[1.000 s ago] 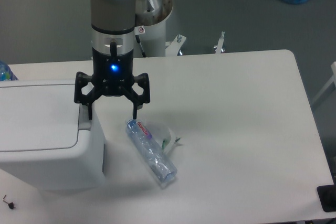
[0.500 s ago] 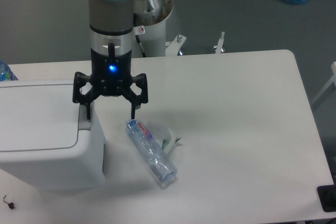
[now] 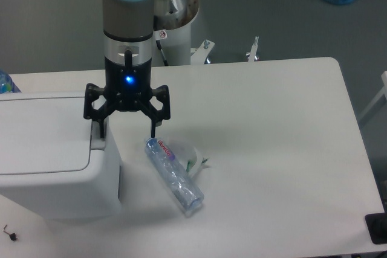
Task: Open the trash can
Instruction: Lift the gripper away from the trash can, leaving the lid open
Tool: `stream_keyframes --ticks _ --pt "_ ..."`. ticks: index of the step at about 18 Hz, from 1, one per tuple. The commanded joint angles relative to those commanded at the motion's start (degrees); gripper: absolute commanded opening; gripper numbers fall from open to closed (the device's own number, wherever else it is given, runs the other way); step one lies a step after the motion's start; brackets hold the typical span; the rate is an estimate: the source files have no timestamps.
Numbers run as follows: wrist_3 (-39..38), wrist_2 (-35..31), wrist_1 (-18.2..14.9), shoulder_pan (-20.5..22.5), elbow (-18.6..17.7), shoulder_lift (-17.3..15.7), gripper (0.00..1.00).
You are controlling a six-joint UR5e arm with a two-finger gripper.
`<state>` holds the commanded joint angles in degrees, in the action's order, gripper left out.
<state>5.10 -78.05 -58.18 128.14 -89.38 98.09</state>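
one bin [image 3: 51, 155], one bottle [image 3: 173, 176], one hand [image 3: 127, 130] on one table [image 3: 272, 149]. the bin is boxy and white with rounded corners, its flat lid down, a grey tab on its right rim; it sits at the table's left, cut off by the frame edge. the hand hangs spread wide, one finger at the tab, whether touching is unclear. the clear bottle lies just right of the bin.

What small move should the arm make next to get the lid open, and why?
Probably press straight down. The two-finger gripper hangs open over the right rim of the large boxy white plastic trash can, one fingertip at the grey push tab. The flat white lid lies closed. The clear plastic bottle lies clear of that path.
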Motion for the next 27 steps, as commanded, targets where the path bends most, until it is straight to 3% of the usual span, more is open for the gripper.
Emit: stream_keyframes --ticks 7,12,15,18,23,27 --pt "0.1 0.0 0.1 0.0 0.2 0.0 1.00" --pt "1.1 -0.9 0.2 0.9 4.1 -0.3 1.00" --pt "1.8 -4.1 0.3 4.5 6.0 -0.5 1.00" --pt "8.2 -7.0 -1.2 7.9 6.9 -1.5 1.00" --pt "25.7 -7.6 -8.1 13.6 6.9 -3.6 1.00" --pt "39.3 -7.6 -11.1 17.1 6.4 -4.7 1.00"
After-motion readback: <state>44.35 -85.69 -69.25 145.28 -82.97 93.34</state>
